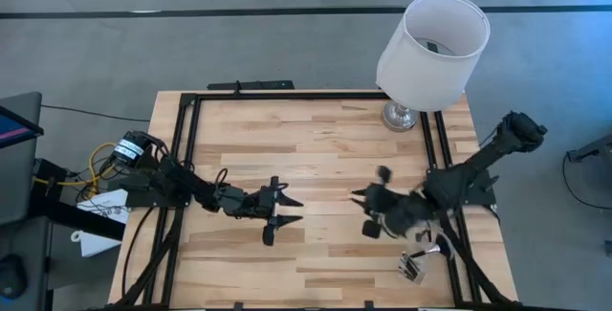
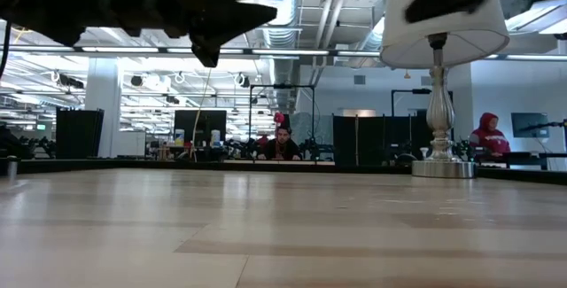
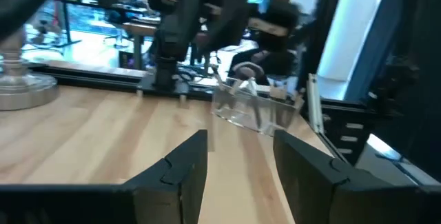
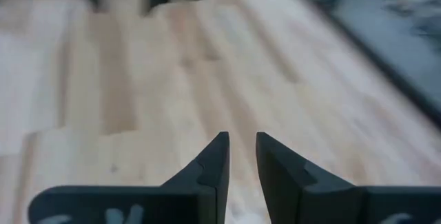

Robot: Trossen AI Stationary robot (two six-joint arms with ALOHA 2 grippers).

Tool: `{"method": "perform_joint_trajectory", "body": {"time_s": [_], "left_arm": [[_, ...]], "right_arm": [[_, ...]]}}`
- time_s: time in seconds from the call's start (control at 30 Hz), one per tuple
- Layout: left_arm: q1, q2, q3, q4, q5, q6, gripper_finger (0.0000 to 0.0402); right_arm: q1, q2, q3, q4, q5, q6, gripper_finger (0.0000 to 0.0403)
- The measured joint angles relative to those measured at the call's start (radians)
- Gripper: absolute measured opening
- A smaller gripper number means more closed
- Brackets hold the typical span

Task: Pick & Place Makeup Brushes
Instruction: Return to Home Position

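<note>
A small clear container [image 1: 413, 265] stands near the table's near right corner and also shows in the left wrist view as the clear container [image 3: 253, 108]. Dark and pale bits show in it; whether they are the makeup brushes I cannot tell. No brush lies plainly on the table. My left gripper [image 1: 298, 210] hovers level over the table's middle, open and pointing toward the right edge, toward the container, with nothing between its fingers [image 3: 180, 172]. My right gripper [image 1: 363, 211] hangs above the table right of centre. Its fingers [image 4: 210, 165] stand a narrow gap apart over bare wood.
A lamp with a white shade [image 1: 435, 48] stands on its silver base [image 1: 400, 115] at the far right corner. A black frame [image 1: 287, 96] runs along the table's edges. People sit at desks [image 2: 283, 144] in the room beyond the far edge.
</note>
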Motion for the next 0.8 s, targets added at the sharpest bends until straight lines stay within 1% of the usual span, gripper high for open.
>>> {"method": "perform_joint_trajectory", "body": {"time_s": [0.1, 0.13, 0.2, 0.3, 0.43, 0.53, 0.6, 0.7, 0.8], "left_arm": [[0.031, -0.007, 0.0, 0.0, 0.0, 0.003, 0.0163], [0.042, -0.014, 0.0, 0.0, 0.001, 0.003, 0.0163], [0.063, -0.038, 0.0, -0.002, 0.013, 0.004, 0.0163], [0.083, -0.11, 0.0, -0.079, 0.055, 0.005, 0.0163], [0.078, -0.259, 0.0, -0.322, 0.068, 0.051, 0.0163], [0.063, -0.369, -0.015, -0.473, 0.068, 0.054, 0.0163], [0.046, -0.433, -0.054, -0.488, 0.068, 0.053, 0.0163], [0.028, -0.515, -0.135, -0.486, 0.069, 0.055, 0.0163], [0.026, -0.573, -0.229, -0.452, 0.063, 0.069, 0.0163]], "right_arm": [[-0.113, 0.001, 0.0, 0.146, -0.264, -0.236, 0.0059], [-0.144, 0.002, 0.0, 0.176, -0.334, -0.3, 0.0059], [-0.196, 0.001, 0.0, 0.224, -0.421, -0.397, 0.0059], [-0.251, 0.001, 0.0, 0.226, -0.439, -0.421, 0.0059], [-0.308, 0.012, -0.022, 0.197, -0.443, -0.358, 0.0059], [-0.324, 0.013, -0.049, 0.161, -0.443, -0.335, 0.0059], [-0.332, 0.013, -0.051, 0.105, -0.443, -0.311, 0.0059], [-0.334, 0.014, -0.052, 0.04, -0.446, -0.235, 0.0059], [-0.313, 0.036, -0.052, 0.075, -0.446, -0.232, 0.0059]]}}
